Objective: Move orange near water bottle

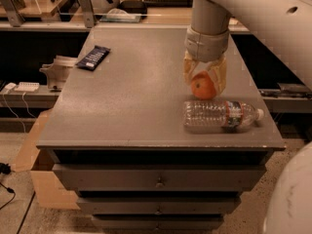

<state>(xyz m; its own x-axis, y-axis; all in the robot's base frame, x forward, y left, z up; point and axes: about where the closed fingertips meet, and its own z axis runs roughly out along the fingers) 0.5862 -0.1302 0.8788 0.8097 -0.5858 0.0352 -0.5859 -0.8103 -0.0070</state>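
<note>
**Gripping the orange (pixel 202 88) just behind the water bottle (pixel 219 114)**

At the far left, a cardboard box (pixel 41 179) stood on the floor against the cabinet. Near the back left corner of the grey tabletop (pixel 136 111) lay a dark flat packet (pixel 93 57), well apart from everything else on the surface. Under the top, the cabinet's drawers (pixel 158 182) were closed.

Right of centre, the arm (pixel 209 18) came down from above. The gripper (pixel 204 86) hung low over the table, its two pale fingers (pixel 220 77) clasped on either side of the orange. The fruit sat between them, close to the surface; whether it touched the table could not be told.

Just in front of it, toward the camera, the water bottle lay on its side along the front right part of the top. Its white cap (pixel 260 114) pointed right, and its red-and-green label sat near the cap end. Orange and bottle were very near each other, with a narrow gap or none between them. At the lower right, the robot's white body (pixel 292 199) filled the corner.
</note>
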